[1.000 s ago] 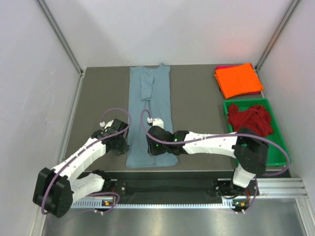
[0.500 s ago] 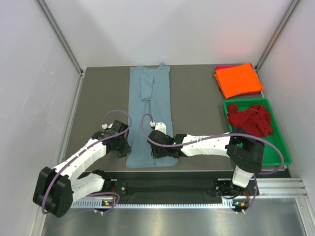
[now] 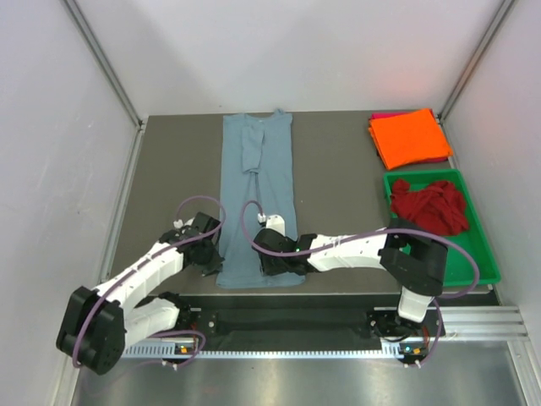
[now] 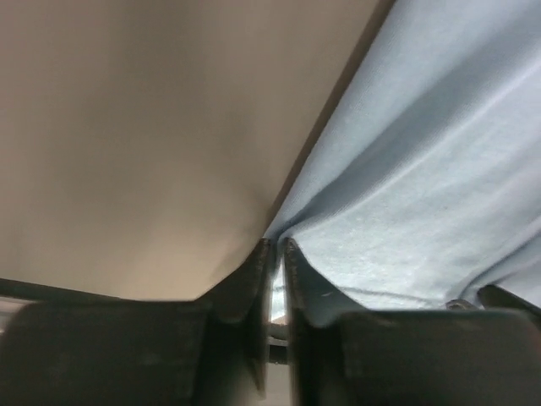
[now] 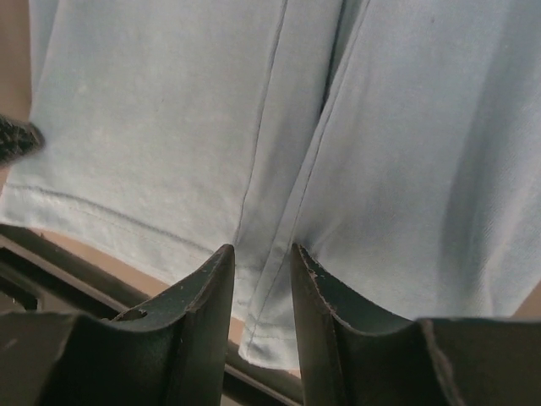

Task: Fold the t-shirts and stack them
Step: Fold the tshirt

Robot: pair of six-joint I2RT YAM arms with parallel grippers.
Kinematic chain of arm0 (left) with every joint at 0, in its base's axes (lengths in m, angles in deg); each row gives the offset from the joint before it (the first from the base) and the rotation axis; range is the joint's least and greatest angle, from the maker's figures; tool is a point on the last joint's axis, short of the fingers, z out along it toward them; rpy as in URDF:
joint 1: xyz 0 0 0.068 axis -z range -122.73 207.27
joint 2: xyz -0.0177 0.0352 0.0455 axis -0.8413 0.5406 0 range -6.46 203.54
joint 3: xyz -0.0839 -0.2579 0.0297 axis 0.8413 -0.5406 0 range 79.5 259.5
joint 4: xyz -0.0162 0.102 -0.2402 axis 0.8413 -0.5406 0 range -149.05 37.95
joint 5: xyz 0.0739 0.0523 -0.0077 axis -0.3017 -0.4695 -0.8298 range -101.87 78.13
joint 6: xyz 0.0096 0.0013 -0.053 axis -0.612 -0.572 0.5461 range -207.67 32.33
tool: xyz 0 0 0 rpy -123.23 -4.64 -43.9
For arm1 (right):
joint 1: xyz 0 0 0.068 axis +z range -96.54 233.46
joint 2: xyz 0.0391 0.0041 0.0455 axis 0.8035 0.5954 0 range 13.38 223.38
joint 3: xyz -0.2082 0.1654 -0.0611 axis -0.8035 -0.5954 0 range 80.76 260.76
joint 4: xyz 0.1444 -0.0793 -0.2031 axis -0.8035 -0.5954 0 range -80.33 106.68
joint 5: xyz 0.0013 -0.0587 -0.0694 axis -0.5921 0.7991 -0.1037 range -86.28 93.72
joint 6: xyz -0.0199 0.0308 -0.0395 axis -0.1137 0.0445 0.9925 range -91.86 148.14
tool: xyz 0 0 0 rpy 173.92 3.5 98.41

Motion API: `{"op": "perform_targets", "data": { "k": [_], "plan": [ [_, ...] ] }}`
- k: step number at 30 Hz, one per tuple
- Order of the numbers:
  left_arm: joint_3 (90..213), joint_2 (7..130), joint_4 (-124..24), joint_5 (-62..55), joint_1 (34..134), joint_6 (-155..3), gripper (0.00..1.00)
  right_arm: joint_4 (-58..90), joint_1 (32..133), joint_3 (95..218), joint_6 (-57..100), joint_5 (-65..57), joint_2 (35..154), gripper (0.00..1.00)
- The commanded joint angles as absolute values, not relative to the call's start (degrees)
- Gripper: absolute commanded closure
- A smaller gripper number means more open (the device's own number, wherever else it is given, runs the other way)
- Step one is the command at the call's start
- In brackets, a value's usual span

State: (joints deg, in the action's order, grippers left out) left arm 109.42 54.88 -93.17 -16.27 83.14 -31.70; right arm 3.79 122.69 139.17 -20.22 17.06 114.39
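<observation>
Blue-grey t-shirt (image 3: 258, 194) folded into long strip, left gripper (image 4: 275, 254) clenched on its side edge, right gripper (image 5: 262, 262) parted over hem

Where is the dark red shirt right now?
In the top view, the dark red shirt lies crumpled inside the green tray at far right, just on the near side of the folded orange shirt.

No legible text or markings anywhere.

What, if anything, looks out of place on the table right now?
Only the dark red shirt: it lies crumpled in the green tray, while the orange shirt sits folded beyond it. Nothing looks damaged.
</observation>
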Motion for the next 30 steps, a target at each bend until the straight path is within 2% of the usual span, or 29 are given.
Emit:
{"op": "perform_targets", "data": {
  "k": [1, 2, 4, 8, 11, 13, 20, 30],
  "plan": [
    [112.0, 51.0, -94.9, -18.9, 83.0, -31.0, 0.80, 4.4, 124.0, 139.0, -20.9, 16.5, 109.4, 0.66],
    [113.2, 50.1, -94.9, -19.2, 83.0, -31.0, 0.80, 3.6, 124.0, 139.0, -20.7, 16.1, 108.1, 0.66],
    [115.9, 46.9, -96.5, -19.9, 83.0, -32.5, 0.71, 0.9, 124.0, 139.6, -20.4, 16.1, 103.8, 0.66],
    [119.4, 42.9, -92.6, -10.0, 83.0, -37.3, 0.69, -3.6, 122.3, 139.6, -19.9, 16.8, 96.4, 0.65],
    [114.4, 42.2, -82.7, 2.5, 83.5, -35.2, 0.66, -7.8, 119.2, 139.8, -18.7, 17.1, 92.0, 0.64],
    [109.9, 43.7, -74.4, 5.4, 85.1, -32.9, 0.66, -9.1, 116.0, 139.6, -17.7, 16.6, 89.4, 0.64],
    [107.5, 51.3, -62.9, 0.5, 98.2, -30.9, 0.60, -12.7, 105.4, 136.7, -14.3, 15.1, 84.0, 0.64],
    [108.9, 65.5, -58.5, -3.9, 103.0, -30.8, 0.58, -11.4, 103.4, 132.7, -14.8, 13.0, 82.5, 0.63]
  ]
}}
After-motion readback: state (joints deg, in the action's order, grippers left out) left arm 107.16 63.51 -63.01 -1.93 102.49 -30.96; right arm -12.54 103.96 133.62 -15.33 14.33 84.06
